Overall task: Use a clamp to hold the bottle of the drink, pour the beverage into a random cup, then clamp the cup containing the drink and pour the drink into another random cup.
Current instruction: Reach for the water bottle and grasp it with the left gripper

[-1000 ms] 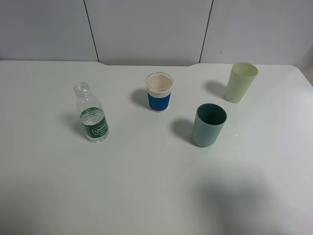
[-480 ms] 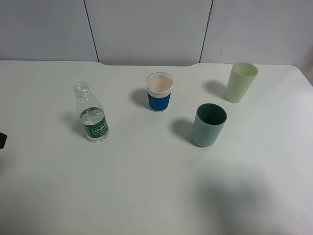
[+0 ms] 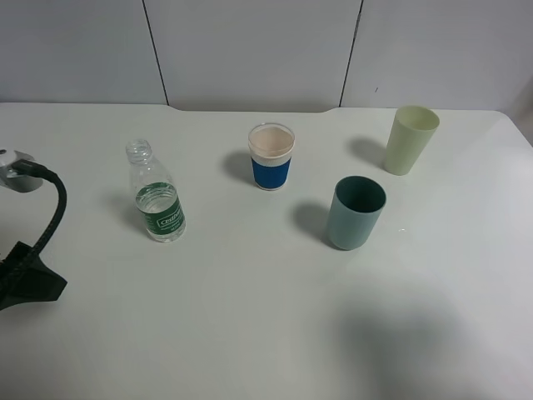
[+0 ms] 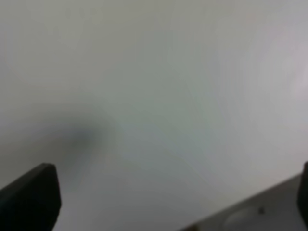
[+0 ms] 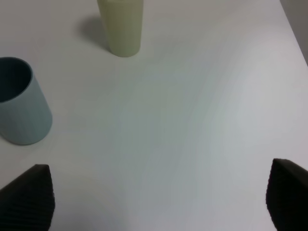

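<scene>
Since the frame half a second prior, my left arm (image 3: pixel 29 279) had advanced into the high view from the table's left edge. The bottle and the cups had not shifted.

My left pincer (image 4: pixel 166 197) was open, its dark tips wide apart with only blurred table (image 3: pixel 250 325) between them. The bottle (image 3: pixel 156 196) stood upright and uncapped, well apart from that pincer on its inboard side, untouched. The beverage (image 3: pixel 158 215) filled its lower part. Judgement: the arm was set for an approach to the bottle, and the grasp had not begun.

My right pincer (image 5: pixel 159 197) was likewise open and empty, above bare table. The teal tumbler (image 5: pixel 19 103) stood near, ahead of it, and the pale yellow-green tumbler (image 5: pixel 122 24) stood farther ahead. The white cup with a blue band (image 3: pixel 271 157) stood between the two pincers' reaches. All the cups stood mouth up, fit to receive a pour.
</scene>
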Action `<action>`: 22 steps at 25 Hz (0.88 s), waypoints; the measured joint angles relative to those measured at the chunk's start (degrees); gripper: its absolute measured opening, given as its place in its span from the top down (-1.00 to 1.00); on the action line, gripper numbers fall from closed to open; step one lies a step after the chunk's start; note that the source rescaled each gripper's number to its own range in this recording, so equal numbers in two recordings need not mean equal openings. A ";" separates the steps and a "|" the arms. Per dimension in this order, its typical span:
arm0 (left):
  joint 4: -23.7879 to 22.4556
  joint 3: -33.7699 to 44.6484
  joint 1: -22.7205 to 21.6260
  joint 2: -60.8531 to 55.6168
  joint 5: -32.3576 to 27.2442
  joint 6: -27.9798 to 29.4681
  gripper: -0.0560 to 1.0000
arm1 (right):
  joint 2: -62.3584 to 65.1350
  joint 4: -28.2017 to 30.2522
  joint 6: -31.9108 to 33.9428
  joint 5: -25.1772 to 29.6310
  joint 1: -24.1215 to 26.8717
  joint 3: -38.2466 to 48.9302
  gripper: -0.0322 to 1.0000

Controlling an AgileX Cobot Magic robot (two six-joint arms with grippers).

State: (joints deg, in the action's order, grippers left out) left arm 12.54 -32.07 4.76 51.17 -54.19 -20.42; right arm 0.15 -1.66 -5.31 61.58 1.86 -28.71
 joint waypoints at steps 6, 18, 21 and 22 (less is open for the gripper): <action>1.10 3.96 3.27 4.12 7.33 0.00 -1.00 | 0.00 0.00 0.00 0.00 0.00 0.00 -0.22; 2.89 17.54 12.69 7.32 38.35 4.84 -1.00 | 0.00 0.00 0.00 -0.04 0.00 0.00 -0.22; 3.36 19.50 15.76 8.02 45.16 8.27 -1.00 | 0.00 0.00 0.00 -0.04 0.00 0.00 -0.22; 3.47 20.96 18.72 8.99 51.26 10.46 -1.00 | 0.00 0.00 0.00 -0.04 0.00 0.00 -0.22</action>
State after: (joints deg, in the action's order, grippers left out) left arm 16.01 -11.11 23.48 60.16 -2.93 -9.96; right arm 0.15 -1.66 -5.31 61.54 1.86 -28.71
